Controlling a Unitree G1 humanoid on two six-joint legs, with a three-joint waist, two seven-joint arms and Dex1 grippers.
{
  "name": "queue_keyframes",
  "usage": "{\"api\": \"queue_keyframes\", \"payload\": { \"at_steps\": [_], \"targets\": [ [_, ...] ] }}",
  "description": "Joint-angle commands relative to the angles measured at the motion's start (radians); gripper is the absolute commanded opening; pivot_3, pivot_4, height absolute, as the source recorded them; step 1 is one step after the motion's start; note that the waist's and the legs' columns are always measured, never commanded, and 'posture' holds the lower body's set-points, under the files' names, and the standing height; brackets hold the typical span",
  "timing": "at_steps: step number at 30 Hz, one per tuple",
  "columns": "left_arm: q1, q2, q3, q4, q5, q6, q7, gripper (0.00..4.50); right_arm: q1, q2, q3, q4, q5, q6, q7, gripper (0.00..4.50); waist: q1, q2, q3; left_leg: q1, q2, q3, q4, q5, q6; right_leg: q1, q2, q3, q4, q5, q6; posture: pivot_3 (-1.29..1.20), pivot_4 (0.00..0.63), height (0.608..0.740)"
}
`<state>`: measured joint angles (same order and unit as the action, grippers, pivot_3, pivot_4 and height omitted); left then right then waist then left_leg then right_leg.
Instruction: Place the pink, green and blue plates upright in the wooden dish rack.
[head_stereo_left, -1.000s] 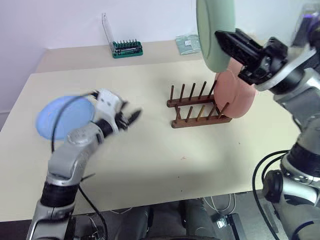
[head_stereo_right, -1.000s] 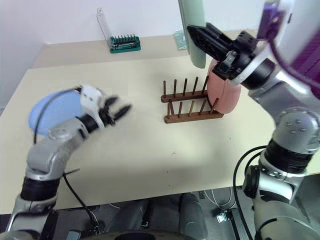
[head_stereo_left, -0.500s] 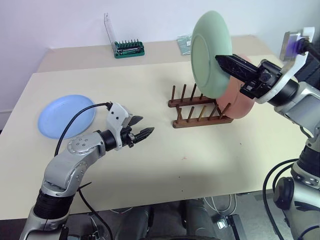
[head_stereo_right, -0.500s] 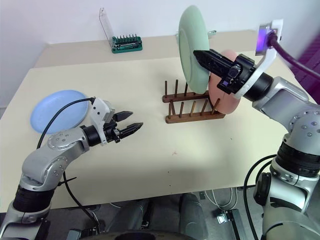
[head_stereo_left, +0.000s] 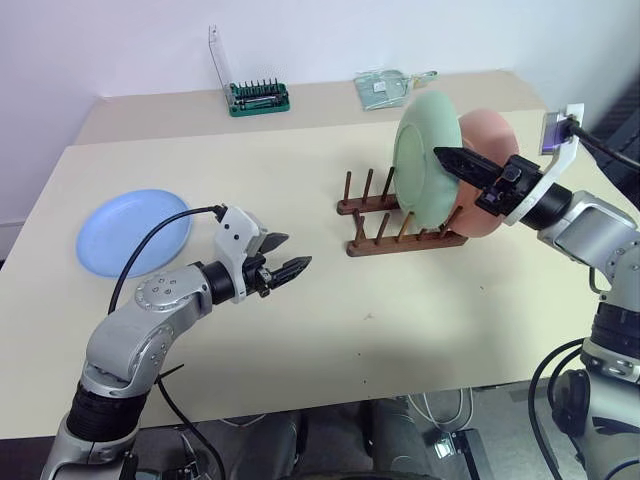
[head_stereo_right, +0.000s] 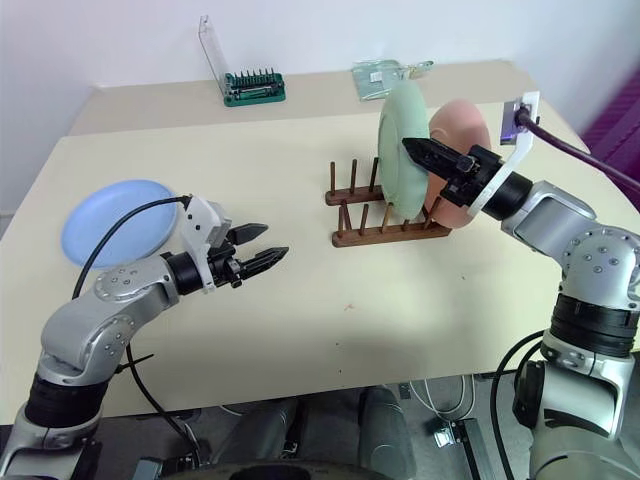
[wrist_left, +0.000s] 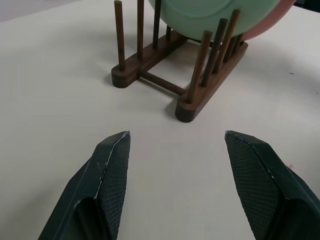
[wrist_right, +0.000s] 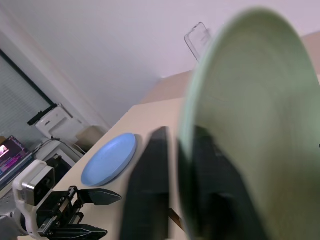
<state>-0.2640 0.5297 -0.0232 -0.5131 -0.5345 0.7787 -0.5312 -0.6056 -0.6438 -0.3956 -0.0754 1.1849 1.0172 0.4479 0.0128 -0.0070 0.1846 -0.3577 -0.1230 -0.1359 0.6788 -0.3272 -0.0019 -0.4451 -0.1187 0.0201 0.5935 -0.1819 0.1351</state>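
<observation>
The wooden dish rack (head_stereo_left: 400, 225) stands on the table right of the middle. The pink plate (head_stereo_left: 492, 130) stands upright in its right end. Just left of it, the green plate (head_stereo_left: 423, 150) stands upright between the pegs. My right gripper (head_stereo_left: 446, 157) straddles the green plate's rim. In the right wrist view one finger (wrist_right: 150, 175) stands a little off the rim (wrist_right: 186, 115), so the jaws look open. The blue plate (head_stereo_left: 133, 231) lies flat at the table's left. My left gripper (head_stereo_left: 290, 262) hovers open and empty between the blue plate and the rack (wrist_left: 200, 80).
A green tray of screwdriver bits (head_stereo_left: 258, 97) with a clear lid sits at the table's back, and a clear plastic packet (head_stereo_left: 380, 88) lies to its right. A black cable loops from my left wrist over the blue plate's near edge.
My right gripper has come down with the green plate from above the rack into the pegs beside the pink plate, and its fingers have eased apart. The left gripper has moved a little way over the table.
</observation>
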Motion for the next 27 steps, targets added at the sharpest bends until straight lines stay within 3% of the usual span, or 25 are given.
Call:
{"api": "queue_keyframes", "payload": {
  "at_steps": [1, 2, 6, 9, 13, 15, 20, 27],
  "targets": [
    [-0.011, -0.030, 0.037, -0.017, -0.012, -0.006, 0.036, 4.02, -0.048, -0.024, 0.020, -0.072, -0.095, -0.103, 0.023, 2.52, 0.000, 0.000, 0.000, 0.000, 0.000, 0.000, 0.000, 0.000, 0.000, 0.000, 0.000, 0.000, 0.000, 0.000, 0.000, 0.00, 0.150, 0.740],
    [-0.021, -0.047, 0.053, -0.009, -0.004, -0.007, 0.066, 4.46, -0.053, -0.043, 0.048, -0.090, -0.162, -0.152, 0.039, 3.03, 0.000, 0.000, 0.000, 0.000, 0.000, 0.000, 0.000, 0.000, 0.000, 0.000, 0.000, 0.000, 0.000, 0.000, 0.000, 0.00, 0.150, 0.740],
    [-0.072, -0.120, 0.131, 0.039, 0.021, -0.025, 0.192, 4.46, -0.073, -0.104, 0.143, -0.141, -0.363, -0.305, 0.108, 3.03, 0.000, 0.000, 0.000, 0.000, 0.000, 0.000, 0.000, 0.000, 0.000, 0.000, 0.000, 0.000, 0.000, 0.000, 0.000, 0.00, 0.150, 0.740],
    [-0.216, -0.202, 0.281, 0.175, 0.166, -0.054, 0.524, 4.46, -0.128, -0.146, 0.223, -0.215, -0.493, -0.413, 0.159, 3.03, 0.001, -0.002, 0.001, 0.000, 0.000, 0.000, 0.001, 0.000, 0.000, 0.000, 0.000, 0.000, 0.000, 0.000, 0.000, 0.00, 0.150, 0.740],
    [-0.295, -0.193, 0.391, 0.260, 0.385, 0.069, 0.851, 4.46, -0.150, -0.152, 0.334, -0.320, -0.574, -0.470, 0.234, 3.03, -0.008, -0.002, 0.001, 0.001, 0.000, 0.000, 0.000, 0.001, -0.002, 0.000, 0.001, -0.001, 0.001, 0.000, 0.000, 0.00, 0.150, 0.740],
    [-0.282, -0.171, 0.443, 0.241, 0.466, 0.112, 0.938, 4.46, -0.144, -0.136, 0.419, -0.399, -0.596, -0.476, 0.278, 3.03, -0.009, -0.002, 0.001, 0.001, 0.000, 0.000, -0.001, 0.000, -0.001, -0.001, 0.001, 0.000, 0.000, 0.000, 0.001, 0.00, 0.150, 0.740],
    [-0.276, -0.243, 0.624, 0.228, 0.469, 0.259, 1.012, 4.46, -0.084, -0.069, 0.566, -0.471, -0.663, -0.497, 0.316, 3.03, 0.010, -0.006, -0.001, -0.011, 0.000, -0.001, 0.005, -0.001, -0.002, -0.011, 0.000, -0.002, 0.002, 0.000, 0.001, 0.00, 0.150, 0.740],
    [-0.273, -0.271, 0.753, 0.266, 0.394, 0.438, 0.907, 4.46, 0.007, -0.019, 0.648, -0.482, -0.747, -0.527, 0.332, 3.03, 0.026, -0.010, -0.002, -0.014, -0.001, -0.002, 0.007, 0.001, -0.004, -0.014, 0.000, -0.003, 0.003, 0.003, 0.000, 0.00, 0.150, 0.740]
  ]
}}
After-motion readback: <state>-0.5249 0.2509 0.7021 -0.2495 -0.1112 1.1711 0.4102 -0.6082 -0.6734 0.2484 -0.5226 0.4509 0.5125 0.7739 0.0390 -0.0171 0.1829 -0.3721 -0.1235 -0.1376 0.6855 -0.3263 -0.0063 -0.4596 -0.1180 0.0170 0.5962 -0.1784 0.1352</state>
